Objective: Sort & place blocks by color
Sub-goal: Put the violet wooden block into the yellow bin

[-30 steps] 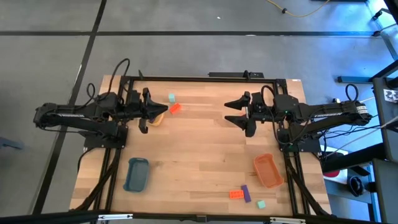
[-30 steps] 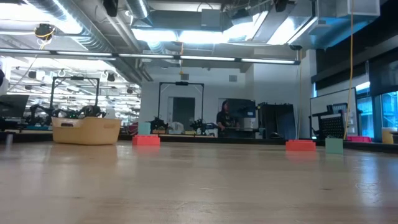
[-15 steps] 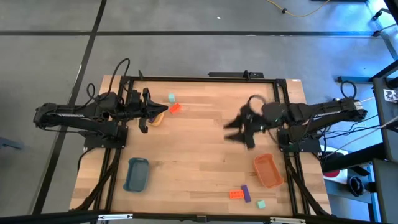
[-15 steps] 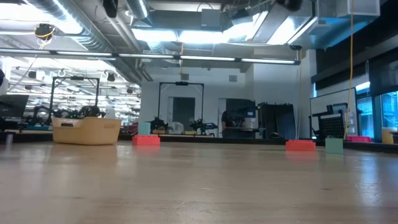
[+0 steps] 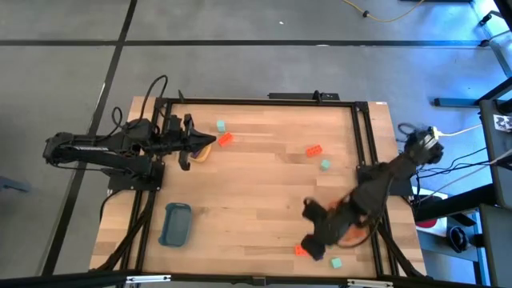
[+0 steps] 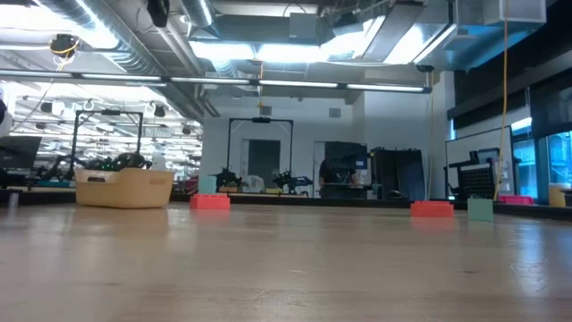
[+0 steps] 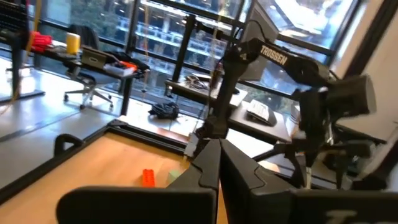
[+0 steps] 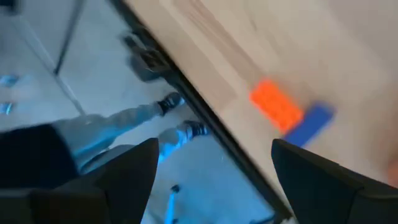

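Note:
My right gripper [image 5: 314, 236] hangs open near the table's near right corner, high above an orange-red block [image 8: 277, 106] and a purple block [image 8: 311, 121] that lie flat side by side; it touches neither. A mint-teal block [image 5: 336, 262] lies close by. Another orange-red block [image 5: 314, 150] and a teal block [image 5: 325, 164] rest on the right half. My left gripper [image 7: 217, 155] is shut and holds nothing; it hovers over the yellow tray [image 5: 204, 151] at the far left, near a teal block [image 5: 220, 126] and an orange-red block [image 5: 226, 138].
The orange tray [image 5: 350, 232] lies near the right edge, partly under my right arm. The blue tray [image 5: 176, 224] sits near the left near corner. A dark metal frame [image 5: 264, 100] borders the table. The middle of the wooden top [image 5: 256, 192] is bare.
My right arm has swung quickly from the far right part of the table toward the near edge and turned, so its gripper now hangs over the orange-red and purple blocks there. The move uncovered an orange-red and a teal block on the right half.

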Controlling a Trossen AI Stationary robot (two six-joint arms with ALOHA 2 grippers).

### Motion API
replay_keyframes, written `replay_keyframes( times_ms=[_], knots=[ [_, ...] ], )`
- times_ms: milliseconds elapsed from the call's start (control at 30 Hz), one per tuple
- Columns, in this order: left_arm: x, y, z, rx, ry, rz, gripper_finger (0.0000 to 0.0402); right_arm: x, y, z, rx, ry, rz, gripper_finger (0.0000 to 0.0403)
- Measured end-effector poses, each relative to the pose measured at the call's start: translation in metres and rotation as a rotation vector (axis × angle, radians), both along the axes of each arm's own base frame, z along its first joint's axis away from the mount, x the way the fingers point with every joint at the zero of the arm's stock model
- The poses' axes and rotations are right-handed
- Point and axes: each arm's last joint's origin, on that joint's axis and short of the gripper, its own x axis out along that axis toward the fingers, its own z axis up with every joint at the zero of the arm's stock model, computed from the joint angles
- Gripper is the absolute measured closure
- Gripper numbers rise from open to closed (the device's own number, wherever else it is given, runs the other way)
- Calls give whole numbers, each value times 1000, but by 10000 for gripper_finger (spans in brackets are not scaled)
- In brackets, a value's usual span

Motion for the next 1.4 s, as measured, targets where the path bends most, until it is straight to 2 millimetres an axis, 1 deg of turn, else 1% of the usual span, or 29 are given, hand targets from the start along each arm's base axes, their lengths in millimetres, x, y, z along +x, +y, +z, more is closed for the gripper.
replay_keyframes(
  times_ms=[133, 267, 400, 533, 633, 833, 1100, 1200, 1400],
  knots=[
    [0, -1, -3, 2, 33, -42, 401, -2, 32, -35, 37, 200, -146, 88],
    [1, -2, -5, -11, 49, -76, 401, -2, 54, -69, 49, 381, -227, 88],
    [1, -3, -5, -12, 49, -95, 401, 2, 63, -96, -7, 434, -279, 88],
    [1, -3, -5, -11, 49, -95, 401, 8, 62, -115, -82, 424, -312, 88],
    [1, -3, -5, -11, 49, -95, 401, 10, 61, -128, -130, 463, -283, 88],
    [1, -2, -5, -11, 49, -76, 401, 9, 62, -144, -184, 507, -282, 88],
    [1, -2, -5, -11, 49, -76, 401, 6, 58, -155, -248, 543, -294, 92],
    [1, -2, -5, -12, 49, -71, 401, 5, 57, -158, -257, 552, -296, 109],
    [1, -2, -5, -13, 48, -66, 401, 4, 56, -158, -261, 553, -294, 171]
  ],
)
